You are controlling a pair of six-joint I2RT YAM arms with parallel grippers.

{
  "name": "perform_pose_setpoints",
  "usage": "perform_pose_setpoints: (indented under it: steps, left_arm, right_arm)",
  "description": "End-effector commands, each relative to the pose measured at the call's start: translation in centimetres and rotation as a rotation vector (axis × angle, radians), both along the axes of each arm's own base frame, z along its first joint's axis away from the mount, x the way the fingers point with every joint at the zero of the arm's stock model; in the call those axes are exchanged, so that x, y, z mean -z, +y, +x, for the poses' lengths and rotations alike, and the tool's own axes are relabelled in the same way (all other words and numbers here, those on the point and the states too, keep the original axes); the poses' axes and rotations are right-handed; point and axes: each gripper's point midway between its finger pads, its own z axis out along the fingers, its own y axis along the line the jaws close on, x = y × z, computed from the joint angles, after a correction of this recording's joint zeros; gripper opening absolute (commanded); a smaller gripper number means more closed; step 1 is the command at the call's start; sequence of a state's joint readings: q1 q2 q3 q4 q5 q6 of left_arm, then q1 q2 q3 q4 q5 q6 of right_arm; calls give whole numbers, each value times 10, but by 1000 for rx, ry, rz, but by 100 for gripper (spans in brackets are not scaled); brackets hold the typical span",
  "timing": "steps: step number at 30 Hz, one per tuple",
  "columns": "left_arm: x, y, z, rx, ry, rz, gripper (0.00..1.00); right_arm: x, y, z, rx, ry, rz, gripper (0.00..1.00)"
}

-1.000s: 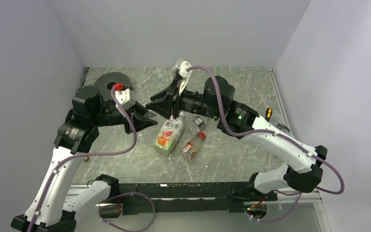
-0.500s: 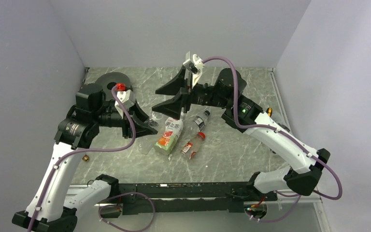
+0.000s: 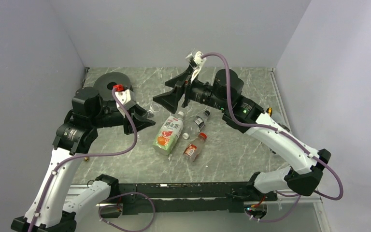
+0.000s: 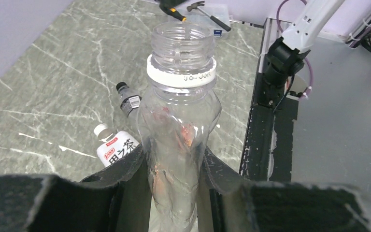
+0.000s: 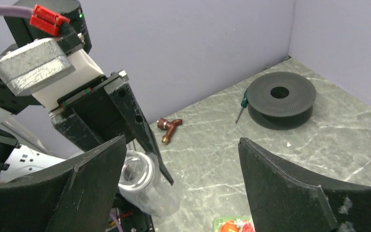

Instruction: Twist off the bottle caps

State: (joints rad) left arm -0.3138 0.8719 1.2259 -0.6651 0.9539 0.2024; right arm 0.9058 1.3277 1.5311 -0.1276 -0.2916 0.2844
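A: Left gripper (image 4: pixel 174 155)?
B: Clamped round clear bottle (image 4: pixel 181 111), neck bare, left of desk (image 3: pixel 232 157) centre.
A: Right gripper (image 5: pixel 181 145)?
B: Spread wide, holding nothing, raised over centre.
A: Rest?
B: Green-label bottle (image 3: pixel 169 133) lying mid-desk, white cap (image 3: pixel 179 116) on.

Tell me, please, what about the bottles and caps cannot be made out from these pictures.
- Clear bottle, left wrist view: its base is hidden by the left gripper and the bottom edge.
- Green-labelled bottle, right wrist view: cut off by the bottom edge; only a sliver of label shows.
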Motion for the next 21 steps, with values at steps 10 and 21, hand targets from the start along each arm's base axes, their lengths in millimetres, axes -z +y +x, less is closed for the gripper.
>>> perform_pose_setpoints:
  steps: [10, 21]
  left_arm:
    - [-8, -1, 10, -21, -33, -14, 0]
    - [-13, 0, 7, -31, -35, -34, 0]
  right_arm:
    - [0, 28, -41, -140, -40, 34, 78]
    - [25, 35, -23, -43, -12, -36, 24]
